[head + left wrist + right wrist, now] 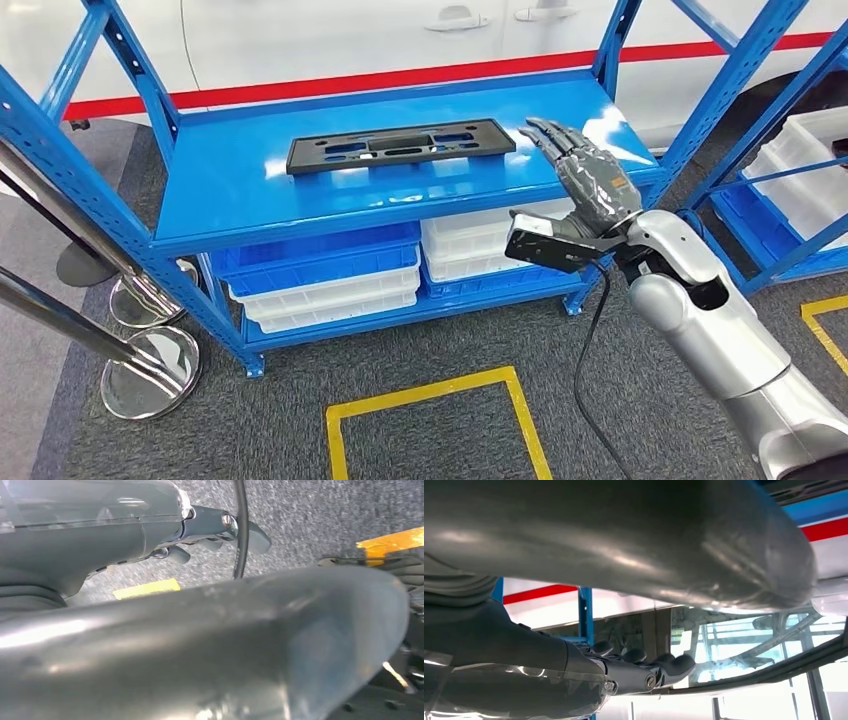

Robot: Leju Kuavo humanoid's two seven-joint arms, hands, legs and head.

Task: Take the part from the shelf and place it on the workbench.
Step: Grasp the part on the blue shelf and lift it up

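Blue shelf (230, 190) w/ black part (398, 146) flat on top level; white and blue bins (330, 280) below. Right hand (590, 175) raised beside part, fingers (548, 133) spread, holding nothing. Left hand (220, 530) over carpet, grip unclear.

The head camera sat high, looking forward and down onto the blue metal shelf rack (400, 190) from fairly near. The left wrist camera pointed down at the grey speckled carpet floor (320, 515), close behind its own silver-grey left hand (220, 530). The right wrist camera looked out past the silver-grey right hand (644, 672) towards the same rack's blue upright post (585, 612).
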